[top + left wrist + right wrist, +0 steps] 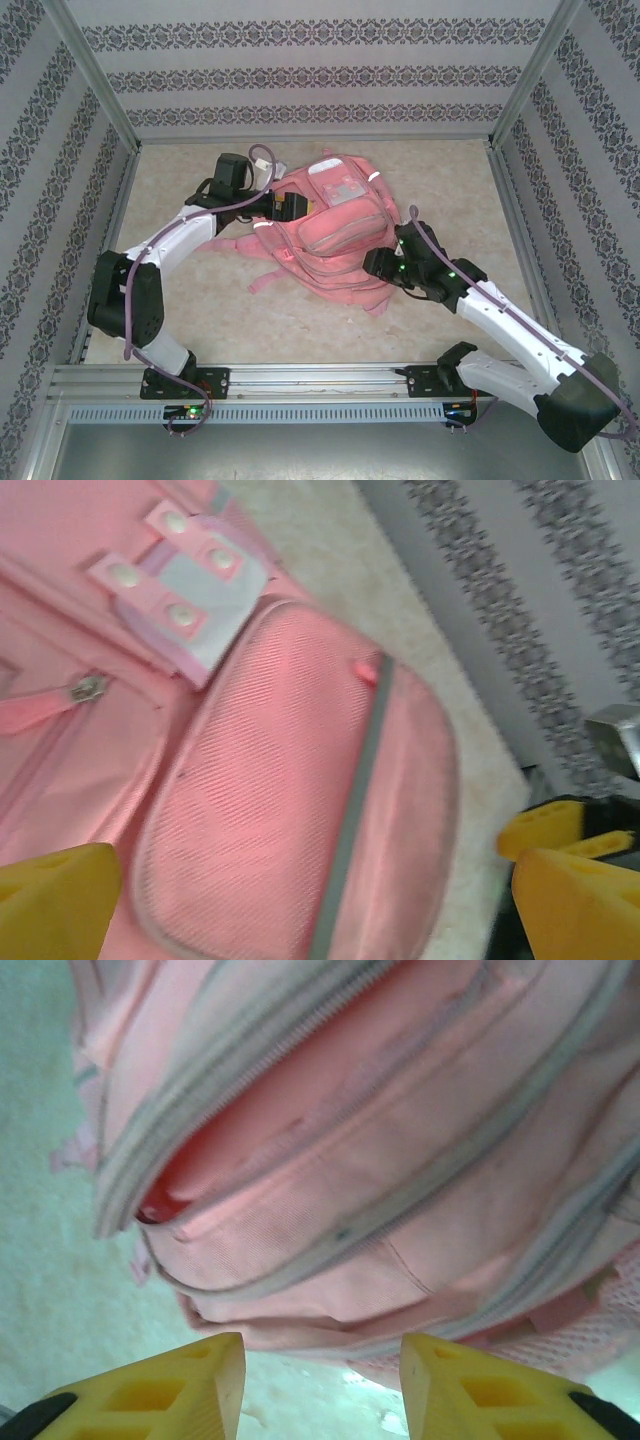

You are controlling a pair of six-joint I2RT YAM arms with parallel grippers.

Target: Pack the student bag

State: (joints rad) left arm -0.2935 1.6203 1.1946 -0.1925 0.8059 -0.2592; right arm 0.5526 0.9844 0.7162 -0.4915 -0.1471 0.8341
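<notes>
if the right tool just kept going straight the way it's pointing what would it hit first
Most likely the student bag: the right tool points at its side, just below the gaping zip opening, with nothing in between. How near it is cannot be judged.

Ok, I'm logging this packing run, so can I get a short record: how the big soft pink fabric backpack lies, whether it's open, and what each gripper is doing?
bag: large soft pink fabric backpack, lying flat, front pockets up
surface: pale speckled table
opening: one zip compartment gapes, pink lining showing
left gripper: open, above the bag's textured pocket, holding nothing
right gripper: open, just off the bag's edge near the gaping zip, holding nothing
</notes>
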